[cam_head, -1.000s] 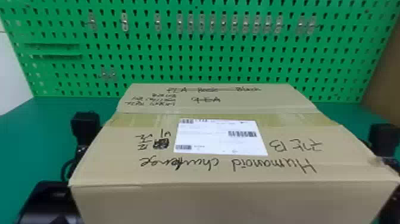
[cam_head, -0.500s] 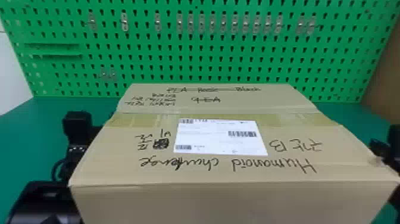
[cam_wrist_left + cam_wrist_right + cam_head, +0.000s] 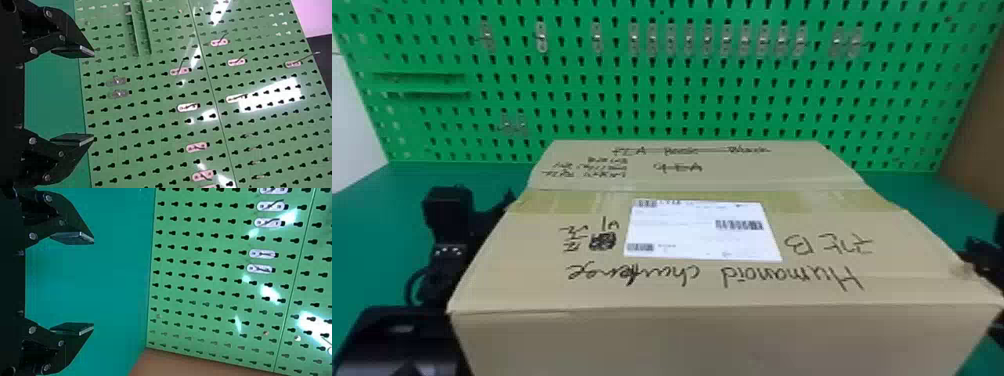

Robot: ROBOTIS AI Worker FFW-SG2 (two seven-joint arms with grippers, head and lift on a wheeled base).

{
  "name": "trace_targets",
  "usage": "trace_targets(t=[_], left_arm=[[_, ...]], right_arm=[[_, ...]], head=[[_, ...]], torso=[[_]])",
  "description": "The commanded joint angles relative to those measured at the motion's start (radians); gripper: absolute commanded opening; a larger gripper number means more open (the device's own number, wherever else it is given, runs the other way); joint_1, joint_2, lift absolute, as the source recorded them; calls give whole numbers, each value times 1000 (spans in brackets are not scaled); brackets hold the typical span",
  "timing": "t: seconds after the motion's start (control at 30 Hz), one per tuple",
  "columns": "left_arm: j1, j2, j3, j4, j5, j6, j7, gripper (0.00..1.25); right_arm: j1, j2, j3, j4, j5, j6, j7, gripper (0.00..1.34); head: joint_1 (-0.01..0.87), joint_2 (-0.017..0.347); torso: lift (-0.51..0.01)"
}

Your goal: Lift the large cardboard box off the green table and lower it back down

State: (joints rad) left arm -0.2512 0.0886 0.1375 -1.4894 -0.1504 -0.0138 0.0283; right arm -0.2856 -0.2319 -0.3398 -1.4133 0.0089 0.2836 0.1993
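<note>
Cardboard box (image 3: 712, 280) spans centre to 6 o'clock, head view; underside hidden, lift unconfirmed. Left gripper (image 3: 94, 95) and right gripper (image 3: 94, 283) are spread, empty. Arms (image 3: 444, 245) flank it at 9 and 3 o'clock; uneven squeeze risks one side slipping, tilting it.

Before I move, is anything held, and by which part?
The left hand and right hand are open and empty; whether the box is clamped by its sides can't be told.
</note>
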Motion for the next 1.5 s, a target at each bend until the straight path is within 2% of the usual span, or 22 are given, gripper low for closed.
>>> trace_targets(t=[0.0,1.47], left_arm=[[1,0,2,-3,-1,2,-1,758],[10,2,22,-22,-9,6,-1,758]], right_arm=[[0,-3,-7,-1,0,2,0,854],[0,-7,-13,-9,14,6,0,854]], head=[[508,51],[508,51]], torso=[[-211],[-211]])
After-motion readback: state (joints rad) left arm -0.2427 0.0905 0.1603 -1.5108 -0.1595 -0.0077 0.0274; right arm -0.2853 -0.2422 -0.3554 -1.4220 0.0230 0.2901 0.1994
